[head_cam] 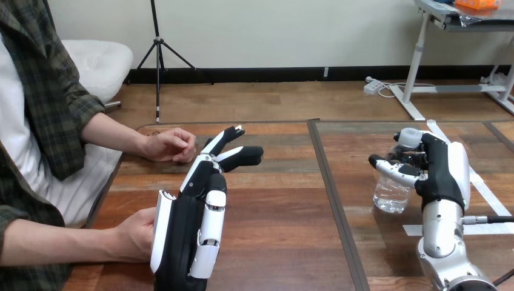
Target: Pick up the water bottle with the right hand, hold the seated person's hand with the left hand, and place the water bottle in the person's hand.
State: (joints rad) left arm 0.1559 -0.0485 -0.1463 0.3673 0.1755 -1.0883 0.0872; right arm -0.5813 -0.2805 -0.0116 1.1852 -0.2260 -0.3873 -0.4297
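The right hand (pixel 439 173) curls fingers and thumb round the water bottle (pixel 391 197), upright near the table's (pixel 285 230) right edge. The left hand (pixel 194 212) is spread straight, holding nothing, its tips just beside the person's farther hand (pixel 170 145), a loose fist toward the far-left corner; the person's nearer hand (pixel 136 233) lies by its back. The thin bottle could crumple or slip on the long carry, and no upturned palm waits for it.

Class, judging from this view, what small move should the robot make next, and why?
Probably raise the right hand slightly. Its fingers curl round the water bottle, which appears to stand on the table, so lifting comes first. The left hand lies open.
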